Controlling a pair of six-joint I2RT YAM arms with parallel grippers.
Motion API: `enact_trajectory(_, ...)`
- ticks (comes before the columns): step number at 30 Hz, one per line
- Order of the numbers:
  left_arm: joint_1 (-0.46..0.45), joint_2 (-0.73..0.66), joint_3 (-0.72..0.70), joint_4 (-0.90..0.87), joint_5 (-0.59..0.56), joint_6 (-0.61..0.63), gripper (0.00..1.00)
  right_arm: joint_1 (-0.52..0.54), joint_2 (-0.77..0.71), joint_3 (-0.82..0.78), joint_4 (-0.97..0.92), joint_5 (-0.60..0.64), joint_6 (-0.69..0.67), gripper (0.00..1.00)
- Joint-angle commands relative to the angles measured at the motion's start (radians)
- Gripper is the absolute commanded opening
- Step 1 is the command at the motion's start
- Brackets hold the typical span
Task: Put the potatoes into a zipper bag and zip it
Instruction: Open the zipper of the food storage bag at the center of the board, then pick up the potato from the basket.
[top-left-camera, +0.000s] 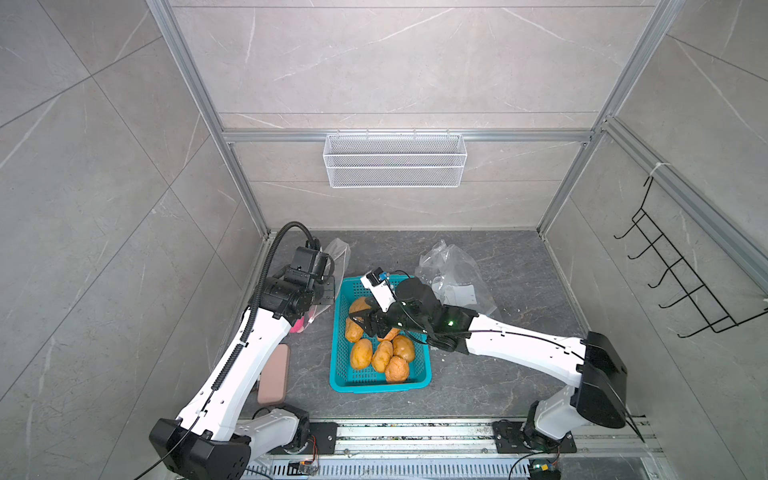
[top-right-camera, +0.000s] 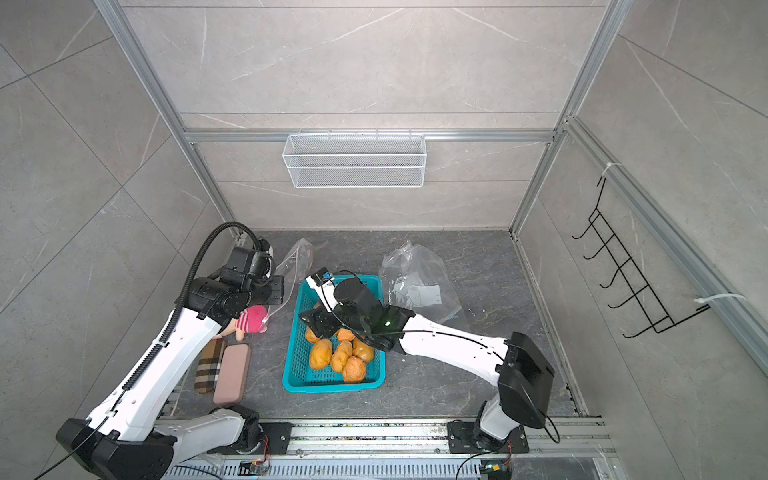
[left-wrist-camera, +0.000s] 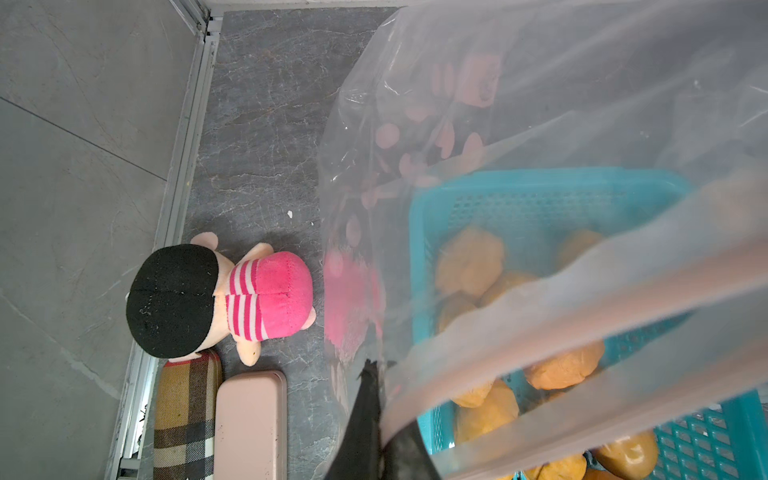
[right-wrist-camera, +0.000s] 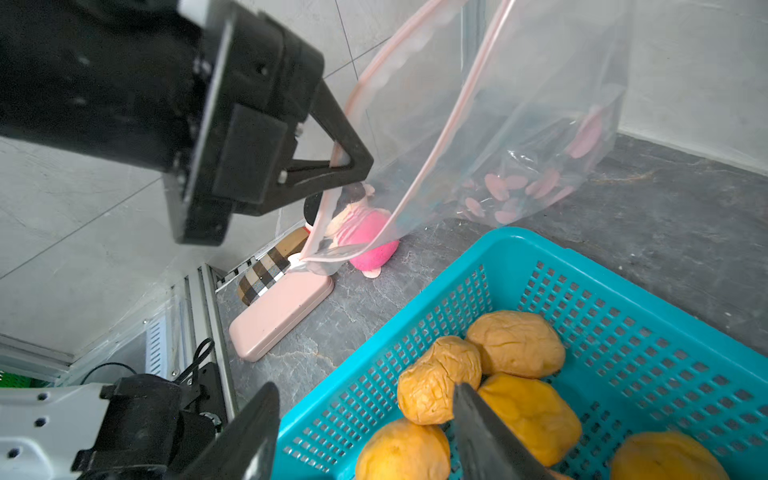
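we read this as the start of the loading step: the left gripper (right-wrist-camera: 353, 174) is pinched tight on the zip strip of the bag (right-wrist-camera: 498, 137), holding it up just beside the basket (right-wrist-camera: 519, 257) with its mouth gaping, and we see no potato inside it. the potatoes (top-left-camera: 382, 355) all lie in a single layer in the basket, not all touching one another. the right gripper (right-wrist-camera: 365, 390) hangs over them with its jaws spread and nothing between them. the next move, we judge, is to lower those jaws around one potato, close across its narrow width, lift it clear of the rim and carry it into the bag's mouth. the potatoes are oval, wrinkled and orange-yellow, probably a little soft and apt to roll. the bag is thin clear film with pink oval marks and a pink zip strip. it looks limp, so its mouth may sag. the basket is stiff teal plastic lattice.
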Motion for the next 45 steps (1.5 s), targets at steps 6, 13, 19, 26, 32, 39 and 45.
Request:
enact_trajectory(6,0.034,-0.001,-0.020,0.054,0.127,0.019,0.00,-0.088,0.128,0.040,-0.199,0.101,0.087,0.67)
enact_trajectory(13,0.033,0.008,-0.026,0.051,0.140,0.021,0.00,-0.113,0.302,0.206,-0.349,0.062,0.116,0.67)
enact_trajectory(19,0.034,0.000,-0.034,0.054,0.113,0.021,0.00,-0.101,0.386,0.234,-0.255,-0.154,0.285,0.67)
enact_trajectory(26,0.034,0.008,-0.037,0.052,0.103,0.023,0.00,-0.094,0.507,0.314,-0.288,-0.151,0.461,0.65)
enact_trajectory(32,0.034,0.002,-0.038,0.053,0.091,0.024,0.00,-0.091,0.550,0.337,-0.294,-0.150,0.508,0.64)
enact_trajectory(39,0.033,0.005,-0.037,0.052,0.092,0.024,0.00,-0.085,0.605,0.391,-0.338,-0.158,0.536,0.63)
enact_trajectory(45,0.033,0.003,-0.038,0.054,0.086,0.021,0.00,-0.080,0.622,0.422,-0.352,-0.155,0.536,0.57)
